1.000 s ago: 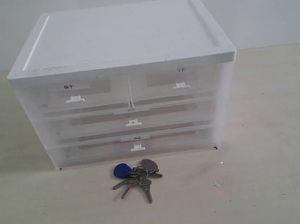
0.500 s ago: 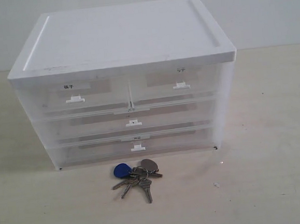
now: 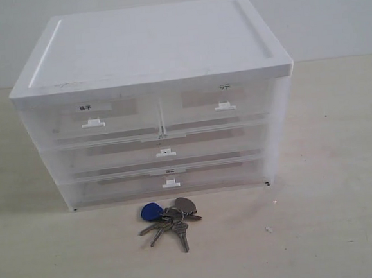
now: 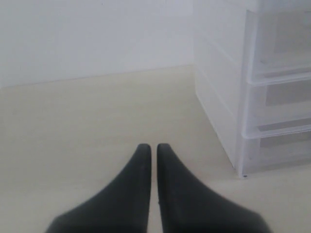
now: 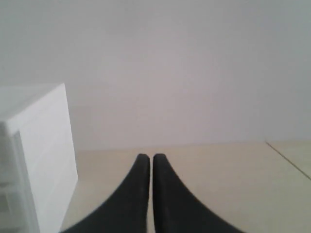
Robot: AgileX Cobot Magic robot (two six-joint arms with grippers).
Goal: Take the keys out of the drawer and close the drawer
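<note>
The keys [image 3: 170, 219], silver on a ring with a blue fob and a grey oval tag, lie on the table just in front of the cabinet. The lowest drawer [image 3: 167, 180], translucent with a white tab handle, sits flush in the white cabinet [image 3: 147, 58]. Neither arm shows in the exterior view. In the left wrist view my left gripper [image 4: 153, 146] is shut and empty above bare table, with the cabinet's stacked drawers [image 4: 277, 92] off to one side. My right gripper [image 5: 147, 157] is shut on nothing too, with the cabinet's side wall [image 5: 46, 155] beside it.
The cabinet holds two half-width labelled drawers [image 3: 152, 113] on top and two full-width ones [image 3: 164, 148] below them. A pale wooden table [image 3: 335, 230] spreads around it, with a plain white wall behind. A table seam [image 5: 289, 160] runs past the right gripper.
</note>
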